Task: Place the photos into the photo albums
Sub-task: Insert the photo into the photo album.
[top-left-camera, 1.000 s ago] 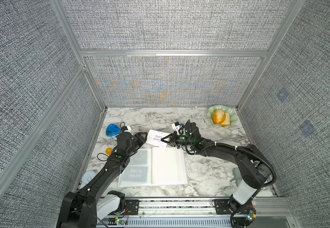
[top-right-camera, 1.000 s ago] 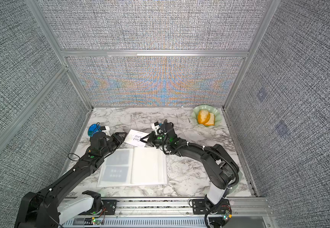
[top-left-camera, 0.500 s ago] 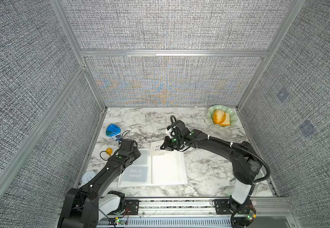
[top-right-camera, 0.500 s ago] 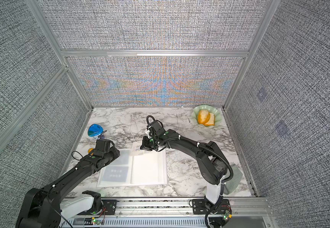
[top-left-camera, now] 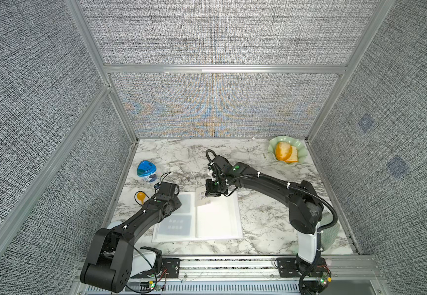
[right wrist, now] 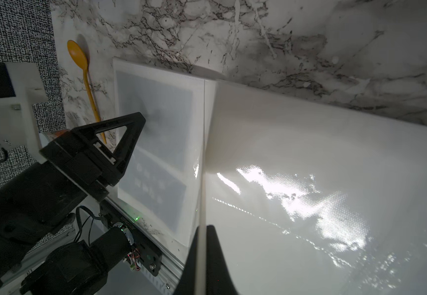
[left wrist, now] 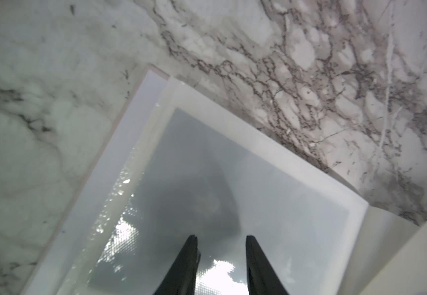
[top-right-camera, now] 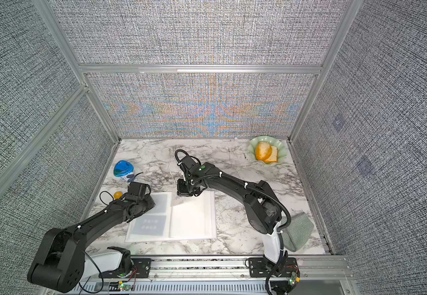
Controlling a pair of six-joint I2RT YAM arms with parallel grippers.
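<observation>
The photo album (top-left-camera: 217, 219) (top-right-camera: 192, 219) lies open on the marble near the front edge, with grey pockets on its left page. In both top views my right gripper (top-left-camera: 210, 192) (top-right-camera: 183, 192) points down over the album's far edge by the spine. It is shut on a white photo with printed text (top-left-camera: 202, 199) (top-right-camera: 179, 201). The right wrist view shows that photo (right wrist: 203, 153) edge-on, pinched between the jaws of the right gripper (right wrist: 202, 229). My left gripper (left wrist: 220, 245) (top-left-camera: 177, 203) is open over the far pocket of the left page, with nothing between its fingers (left wrist: 189, 255).
A blue-lidded cup (top-left-camera: 146, 169) and an orange spoon (top-left-camera: 140, 196) lie left of the album. A green dish with bread (top-left-camera: 286, 153) stands in the far right corner. A green cloth (top-right-camera: 296, 229) lies by the right arm's base.
My right gripper has turned downward and carried the photo from beyond the album to its far edge. The left gripper has come down over the left page and narrowed its jaws.
</observation>
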